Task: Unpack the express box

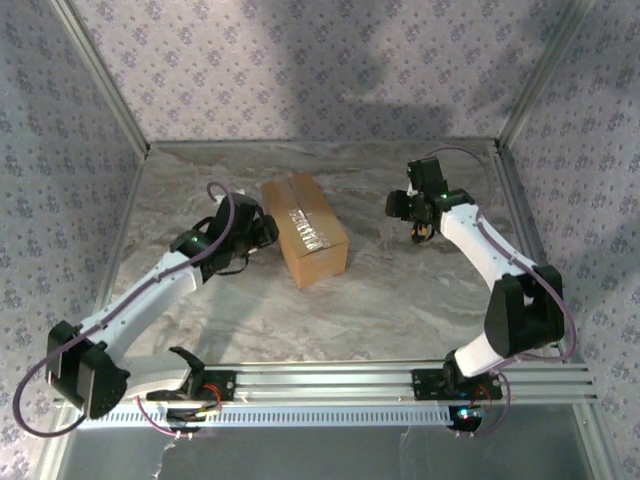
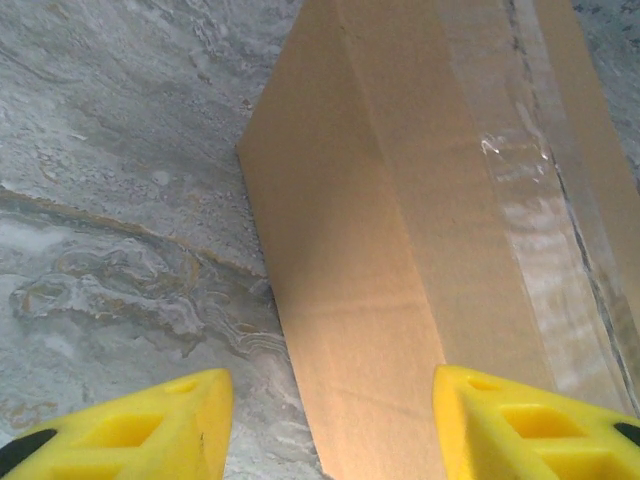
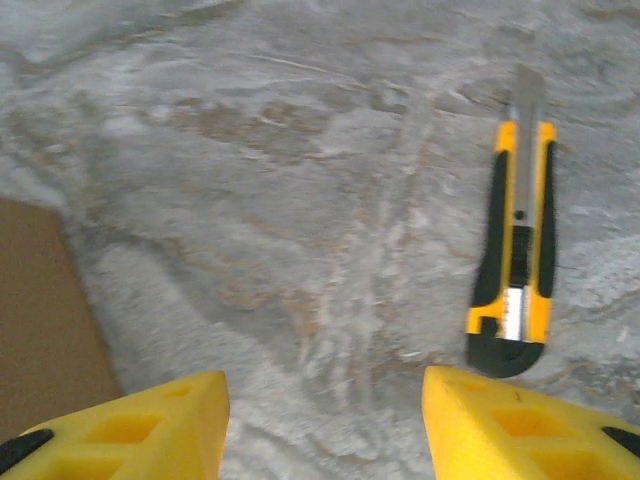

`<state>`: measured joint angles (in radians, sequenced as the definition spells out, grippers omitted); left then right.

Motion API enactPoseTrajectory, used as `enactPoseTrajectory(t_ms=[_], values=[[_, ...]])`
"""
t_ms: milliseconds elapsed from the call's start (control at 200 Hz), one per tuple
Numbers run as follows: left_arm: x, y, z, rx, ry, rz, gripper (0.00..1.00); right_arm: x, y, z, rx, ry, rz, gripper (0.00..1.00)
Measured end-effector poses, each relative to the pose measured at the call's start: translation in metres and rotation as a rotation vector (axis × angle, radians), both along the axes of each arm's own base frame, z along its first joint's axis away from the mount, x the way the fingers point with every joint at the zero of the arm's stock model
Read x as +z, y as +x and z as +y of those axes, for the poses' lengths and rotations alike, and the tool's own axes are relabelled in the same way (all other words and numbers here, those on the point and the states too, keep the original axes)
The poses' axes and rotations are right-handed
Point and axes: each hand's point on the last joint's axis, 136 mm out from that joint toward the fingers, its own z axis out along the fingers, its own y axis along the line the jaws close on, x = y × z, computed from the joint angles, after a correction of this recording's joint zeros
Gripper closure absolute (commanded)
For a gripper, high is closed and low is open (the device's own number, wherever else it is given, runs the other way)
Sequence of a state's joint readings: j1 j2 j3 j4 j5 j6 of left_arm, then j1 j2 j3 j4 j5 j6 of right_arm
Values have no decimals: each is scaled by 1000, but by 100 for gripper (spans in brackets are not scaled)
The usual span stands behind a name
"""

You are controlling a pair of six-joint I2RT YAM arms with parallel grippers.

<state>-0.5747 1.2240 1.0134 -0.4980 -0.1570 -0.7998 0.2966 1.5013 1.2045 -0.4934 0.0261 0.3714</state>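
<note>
The express box (image 1: 305, 230), a brown carton with shiny clear tape (image 2: 545, 240) along its closed top seam, lies on the marble table. My left gripper (image 1: 264, 230) hovers by the box's left long side. In the left wrist view it (image 2: 331, 385) is open, one yellow finger (image 2: 150, 425) over the table and the other over the box's upper edge, gripping nothing. My right gripper (image 1: 408, 212) hovers to the right of the box, open and empty (image 3: 325, 385) above bare table. A corner of the box (image 3: 40, 320) shows at the left of the right wrist view.
A yellow-and-black utility knife (image 3: 515, 270) lies on the table just ahead and to the right of my right fingers, blade out and pointing away; it shows below the right gripper (image 1: 423, 235) from above. Patterned walls and metal frame posts enclose the table (image 1: 380, 290).
</note>
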Motion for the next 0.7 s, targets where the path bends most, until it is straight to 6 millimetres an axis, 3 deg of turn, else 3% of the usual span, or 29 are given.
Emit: enactPoseTrajectory(t_ms=[180,325,455,700], values=[[-11,24,2,1,-24,66,39,37,-18,31,88,50,-84,38],[-16,26,-4,-28,-31,86,32,54,-24,59,169,82,-106,36],[-12,30,-5,-36,-57,73,31,67,-27,97,268,94,-121,33],[-7,38,-11,-57,-110,62,30,49,-32,144,378,90,-71,32]])
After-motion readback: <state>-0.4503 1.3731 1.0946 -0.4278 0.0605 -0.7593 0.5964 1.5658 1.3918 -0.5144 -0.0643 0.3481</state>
